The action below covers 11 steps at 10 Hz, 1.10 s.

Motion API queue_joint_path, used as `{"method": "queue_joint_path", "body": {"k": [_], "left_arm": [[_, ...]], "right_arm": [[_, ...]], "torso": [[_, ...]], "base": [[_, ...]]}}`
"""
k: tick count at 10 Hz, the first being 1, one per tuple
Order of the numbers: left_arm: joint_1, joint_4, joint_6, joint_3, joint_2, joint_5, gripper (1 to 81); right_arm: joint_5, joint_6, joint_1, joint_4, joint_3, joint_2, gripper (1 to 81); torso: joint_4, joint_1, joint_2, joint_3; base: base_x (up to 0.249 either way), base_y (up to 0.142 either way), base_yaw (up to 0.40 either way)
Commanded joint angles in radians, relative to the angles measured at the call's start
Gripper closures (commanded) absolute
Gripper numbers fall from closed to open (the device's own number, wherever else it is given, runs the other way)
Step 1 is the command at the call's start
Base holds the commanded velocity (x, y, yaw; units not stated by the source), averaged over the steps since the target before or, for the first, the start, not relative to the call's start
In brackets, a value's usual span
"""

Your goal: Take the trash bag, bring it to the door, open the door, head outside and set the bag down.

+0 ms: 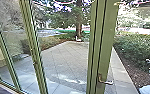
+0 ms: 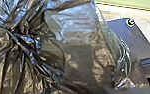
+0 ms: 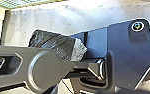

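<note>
And it's one door handle on show, just the one! One tree trunk stands beyond, three slimmer green posts line up at the left, and the trash bag tally reads one.

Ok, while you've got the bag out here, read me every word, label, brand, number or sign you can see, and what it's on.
No readable text anywhere.
Black trash bag: no lettering I can make out.
Green door frame and lever handle: none.
Robot's dark plate: pale marks, too small to read.
</note>
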Motion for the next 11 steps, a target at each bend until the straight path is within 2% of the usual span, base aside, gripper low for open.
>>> {"method": "queue_joint_path", "body": {"k": [1,6,9,11], "left_arm": [[-0.046,0.01,0.003,0.0,-0.002,0.044,81.1],[-0.046,0.01,0.003,0.0,0.004,0.044,81.1],[-0.046,0.003,0.003,0.0,0.005,0.046,81.1],[-0.046,0.002,0.003,-0.011,0.01,0.046,81.1]], "right_arm": [[0.005,-0.001,0.036,-0.005,0.15,-0.124,1.0],[0.014,-0.001,0.086,-0.005,0.35,-0.325,1.0],[0.008,-0.001,0.154,0.0,0.483,-0.47,1.0],[0.003,-0.001,0.202,0.016,0.526,-0.525,1.0]], "torso": [[0.0,0.0,0.0,0.0],[0.0,0.0,0.0,0.0],[0.0,0.0,0.0,0.0],[0.0,0.0,0.0,0.0]], "base": [[0.0,0.0,0.0],[0.0,0.0,0.0],[0.0,0.0,0.0],[0.0,0.0,0.0]]}}
